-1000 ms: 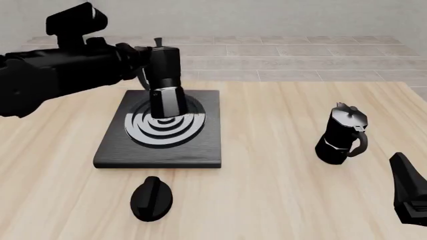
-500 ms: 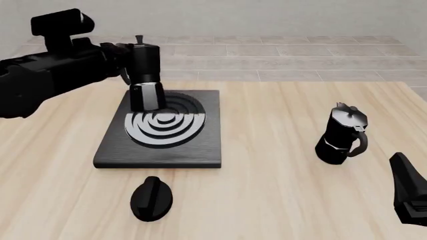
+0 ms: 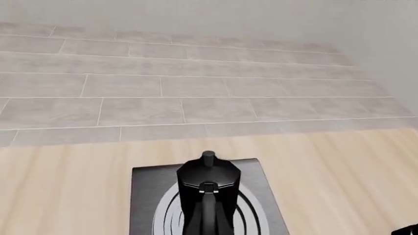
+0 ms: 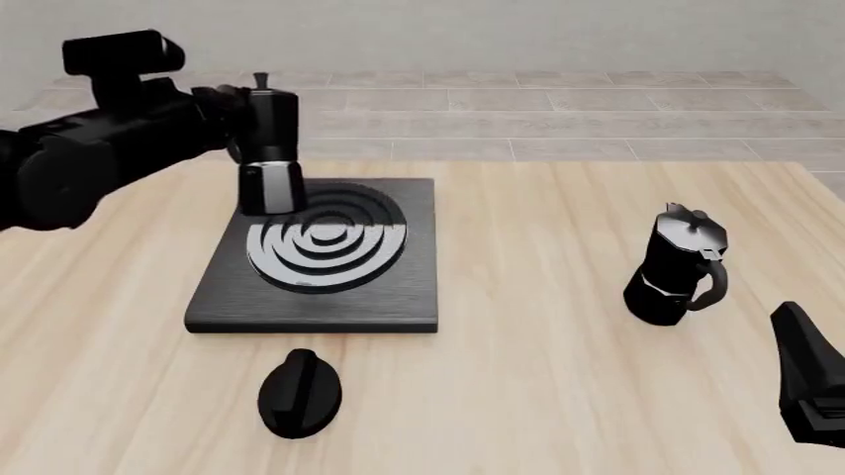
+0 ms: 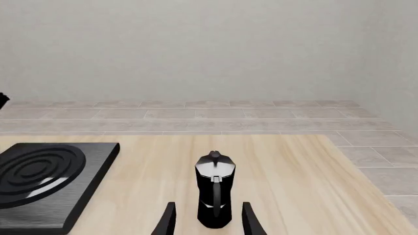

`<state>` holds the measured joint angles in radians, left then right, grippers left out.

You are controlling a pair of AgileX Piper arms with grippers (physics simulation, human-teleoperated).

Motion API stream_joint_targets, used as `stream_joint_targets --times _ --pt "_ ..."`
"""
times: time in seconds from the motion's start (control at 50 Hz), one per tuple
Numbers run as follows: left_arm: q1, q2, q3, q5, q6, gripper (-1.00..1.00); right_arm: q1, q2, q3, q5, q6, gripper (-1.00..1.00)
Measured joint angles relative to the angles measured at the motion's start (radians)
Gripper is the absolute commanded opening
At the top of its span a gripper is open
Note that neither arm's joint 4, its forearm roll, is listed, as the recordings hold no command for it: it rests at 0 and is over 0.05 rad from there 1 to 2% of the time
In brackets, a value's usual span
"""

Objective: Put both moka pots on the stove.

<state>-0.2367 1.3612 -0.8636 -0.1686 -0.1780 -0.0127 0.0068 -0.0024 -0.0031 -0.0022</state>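
- One moka pot [image 4: 269, 143] hung in the air above the far left part of the stove [image 4: 317, 259], upright, its base not touching the slab.
- The left gripper [image 4: 235, 124] was closed around this pot from the left side; in the left wrist view the same pot [image 3: 208, 191] filled the low centre, with the burner rings under it, but the fingers themselves were not visible there.
- The stove lay flat on the wooden table [image 4: 555, 336], on the left half, with nothing standing on its rings.
- The second moka pot [image 4: 676, 267] stood upright on the table, well apart from the stove on the right, its handle turned to the near right.
- The right gripper [image 5: 207, 220] was open; its two fingers [image 5: 168, 221] were well away from the second pot, off to its right, and did not touch it.
- A low black oval knob [image 4: 300, 392] lay on the table just in front of the stove.
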Motion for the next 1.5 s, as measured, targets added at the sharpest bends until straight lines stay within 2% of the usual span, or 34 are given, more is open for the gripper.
stream_joint_targets --times 0.92,1.5 --pt "0.053 0.256 -0.1 -0.153 0.033 -1.0 0.0 0.0 0.0 0.0 0.0 1.0" --pt "0.064 0.332 -0.122 -0.198 0.067 -1.0 0.0 0.0 0.0 0.0 0.0 1.0"
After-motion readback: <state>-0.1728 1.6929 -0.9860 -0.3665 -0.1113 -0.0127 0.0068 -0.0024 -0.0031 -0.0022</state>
